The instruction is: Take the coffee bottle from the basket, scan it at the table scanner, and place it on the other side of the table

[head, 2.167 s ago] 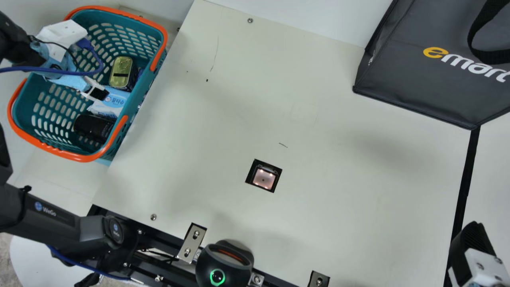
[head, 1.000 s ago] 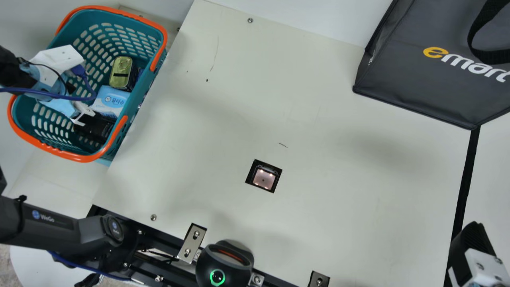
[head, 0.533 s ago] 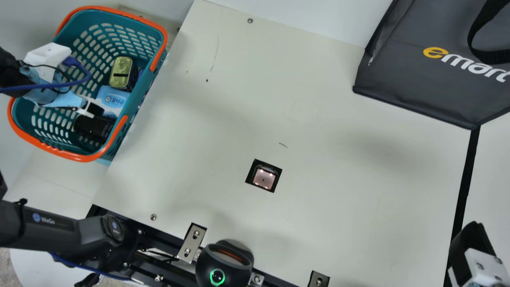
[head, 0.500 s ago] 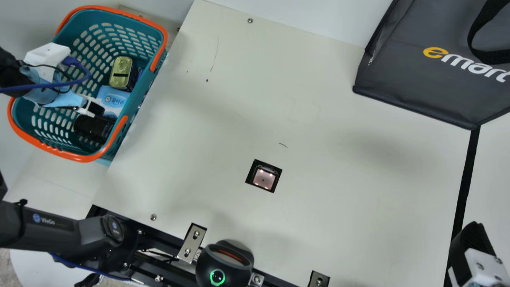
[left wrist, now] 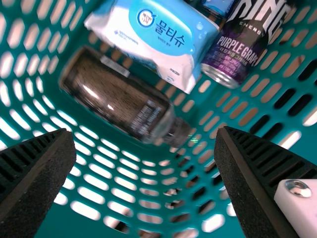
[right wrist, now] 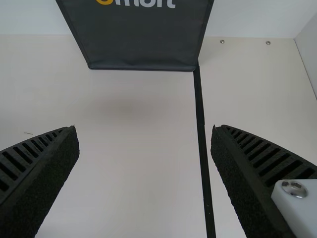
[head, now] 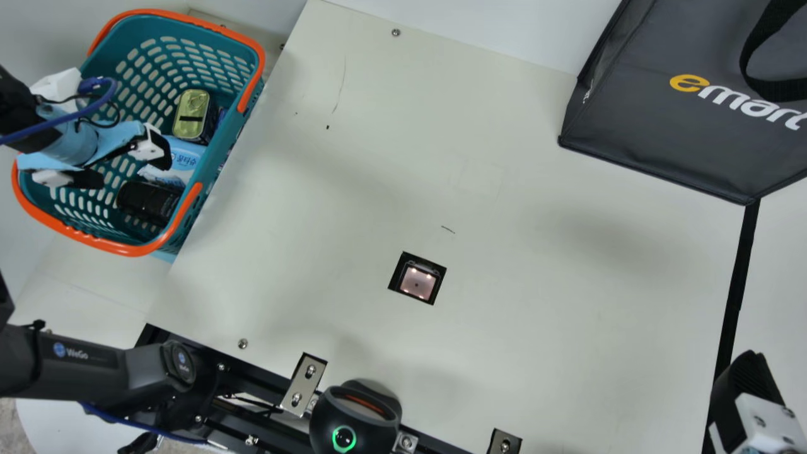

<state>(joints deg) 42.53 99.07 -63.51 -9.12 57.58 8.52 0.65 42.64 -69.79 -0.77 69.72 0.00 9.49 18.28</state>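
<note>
Bottle (left wrist: 116, 94): lay sidelong in basket (head: 129, 250).
Left gripper (left wrist: 144, 133): hung spread — presumably to straddle it.
Right gripper (right wrist: 144, 129): was spread too — likely spare.

Main view down over table (head: 536, 328), left wrist's close into basket (head: 217, 148), right wrist's toward bag (head: 662, 139) (both in main).

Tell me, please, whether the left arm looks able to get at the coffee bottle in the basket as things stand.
Probably yes: the left gripper is open over the basket, and the coffee bottle lies uncovered, though the blue-and-white packet beside it might crowd the grip.
</note>
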